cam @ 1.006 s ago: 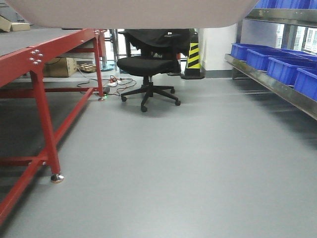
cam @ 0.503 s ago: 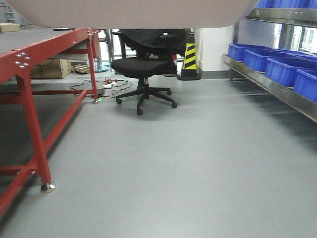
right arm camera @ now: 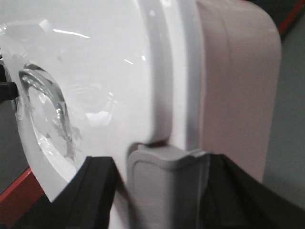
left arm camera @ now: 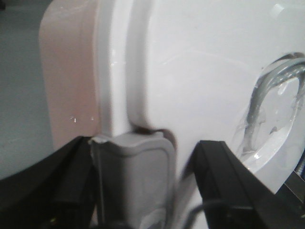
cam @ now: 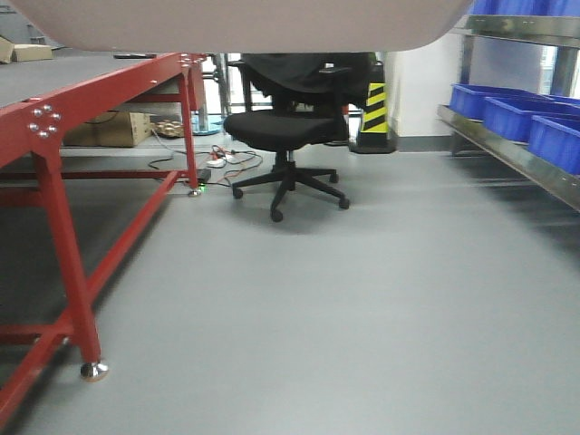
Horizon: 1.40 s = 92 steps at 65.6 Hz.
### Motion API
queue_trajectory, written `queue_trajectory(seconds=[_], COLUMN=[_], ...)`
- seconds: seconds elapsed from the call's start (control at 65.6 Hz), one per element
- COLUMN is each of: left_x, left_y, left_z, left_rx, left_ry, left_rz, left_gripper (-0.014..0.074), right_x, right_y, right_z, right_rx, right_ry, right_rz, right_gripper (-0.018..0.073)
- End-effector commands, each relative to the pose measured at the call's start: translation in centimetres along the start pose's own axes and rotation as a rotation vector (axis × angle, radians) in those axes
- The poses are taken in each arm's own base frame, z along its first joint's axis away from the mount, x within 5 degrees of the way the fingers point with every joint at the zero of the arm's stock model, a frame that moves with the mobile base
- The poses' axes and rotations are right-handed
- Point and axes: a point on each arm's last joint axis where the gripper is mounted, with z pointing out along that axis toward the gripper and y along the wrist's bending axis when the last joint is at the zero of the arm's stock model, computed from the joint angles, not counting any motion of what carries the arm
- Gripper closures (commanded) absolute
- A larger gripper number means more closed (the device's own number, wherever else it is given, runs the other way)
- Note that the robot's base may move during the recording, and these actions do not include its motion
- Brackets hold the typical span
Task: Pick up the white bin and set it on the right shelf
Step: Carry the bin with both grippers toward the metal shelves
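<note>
While it hangs across the front view's top edge, the white bin [cam: 245, 23] is up off the floor, well apart from the right shelf [cam: 512, 152]. The left gripper [left arm camera: 138, 202] and right gripper [right arm camera: 164, 195] each have fingers pinching a grey latch [left arm camera: 131, 162] on the bin.

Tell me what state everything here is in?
white bin, held up off the floor, lid on.
left claw, straddling a grey lid latch; grip unclear.
right claw, straddling the other latch; grip unclear.
right shelf, holds blue crates, no bin yet.
office chair, upright, unoccupied.
</note>
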Motion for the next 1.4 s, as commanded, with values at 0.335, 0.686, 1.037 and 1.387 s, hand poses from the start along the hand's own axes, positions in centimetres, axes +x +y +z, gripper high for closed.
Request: queue_trajectory(seconds=[0.335,0.686,1.037,1.387], left_x=[-1.55,-1.57,-1.57,-1.57], left_y=[-2.25,-2.27,-2.27,-2.27], left_z=[-0.83,-0.84,-0.84,-0.84], left_rx=[0.125,0.128,0.128,0.128], left_ry=[-0.113,-0.115,-0.115,-0.115], left_rz=[-0.005,-0.007,-0.007,-0.007], left_gripper=[0.0314,0.0314,0.0314,0.0314], right_x=[-1.34,-1.34,-1.35,-1.35], right_y=[2.87,2.87,2.87,2.87], right_z=[-0.81,-0.81,-0.8,-0.8], right_rx=[-0.177,-0.177,-0.176,-0.177], right_ry=[-0.089,-0.089,-0.09,-0.089], right_rz=[0.022,0.022,0.022,0.022], right_gripper=[0.013,0.013,0.013,0.013])
